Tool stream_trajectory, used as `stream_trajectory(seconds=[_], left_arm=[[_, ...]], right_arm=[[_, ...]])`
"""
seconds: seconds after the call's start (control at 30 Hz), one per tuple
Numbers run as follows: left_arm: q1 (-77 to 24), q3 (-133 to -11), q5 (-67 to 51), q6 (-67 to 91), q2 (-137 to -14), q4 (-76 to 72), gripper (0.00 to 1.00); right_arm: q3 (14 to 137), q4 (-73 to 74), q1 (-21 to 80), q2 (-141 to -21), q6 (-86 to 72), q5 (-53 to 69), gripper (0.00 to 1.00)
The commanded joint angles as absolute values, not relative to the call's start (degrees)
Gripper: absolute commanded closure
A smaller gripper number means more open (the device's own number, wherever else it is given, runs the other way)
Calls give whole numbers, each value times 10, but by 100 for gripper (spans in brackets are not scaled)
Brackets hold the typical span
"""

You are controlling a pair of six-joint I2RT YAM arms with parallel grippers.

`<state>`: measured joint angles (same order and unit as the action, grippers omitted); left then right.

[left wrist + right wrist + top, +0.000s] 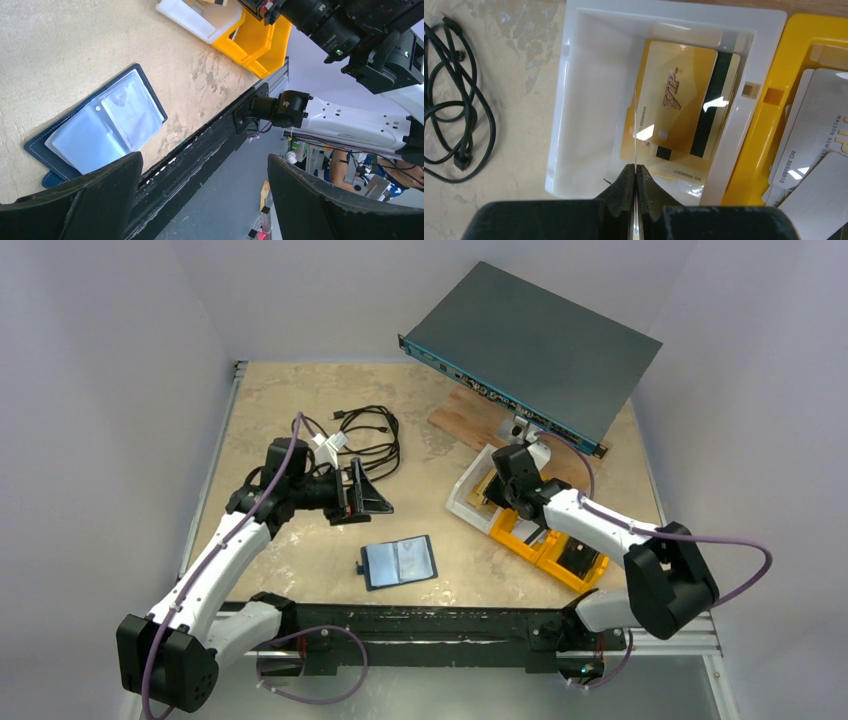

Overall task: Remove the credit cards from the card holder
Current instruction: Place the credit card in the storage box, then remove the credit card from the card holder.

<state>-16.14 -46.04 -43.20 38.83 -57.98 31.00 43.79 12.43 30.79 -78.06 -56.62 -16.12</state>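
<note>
Drop-off: right fingers [623,192] pinch card [636,130] edge-on over white bin [589,90]; left fingers [90,200] wide. Next: release, check card holder [398,562].

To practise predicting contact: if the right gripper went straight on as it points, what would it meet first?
Likely the gold VIP cards in the white bin, with the thin card pinched in the right gripper touching first; depth is unclear.

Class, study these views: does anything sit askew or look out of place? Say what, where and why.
The flat grey rack unit at the far right sits tilted, propped up instead of lying flat. In the white bin, the gold cards lie skewed across each other, not squared.
</note>
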Motion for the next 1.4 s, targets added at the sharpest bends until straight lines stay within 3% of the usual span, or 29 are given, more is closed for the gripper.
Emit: stream_trajectory(seconds=[0.0,0.17,0.4,0.5,0.93,1.37], left_arm=[[-160,-460,-455,370,-580,299,4],[-161,-453,-456,365,-577,300,4],[-168,-431,-448,369,-570,287,3],[-185,-426,-427,372,-570,287,3],[-291,-421,-289,394,-619,259,9],[-474,-484,-27,403,-752,298,25]], right_arm=[[451,80,282,-797,-603,-186,100],[445,56,270,-806,-600,-175,100],[445,60,269,-795,-581,-143,59],[437,70,270,-768,-568,-144,49],[372,75,294,-663,-552,-74,45],[371,92,385,-654,-521,-85,52]])
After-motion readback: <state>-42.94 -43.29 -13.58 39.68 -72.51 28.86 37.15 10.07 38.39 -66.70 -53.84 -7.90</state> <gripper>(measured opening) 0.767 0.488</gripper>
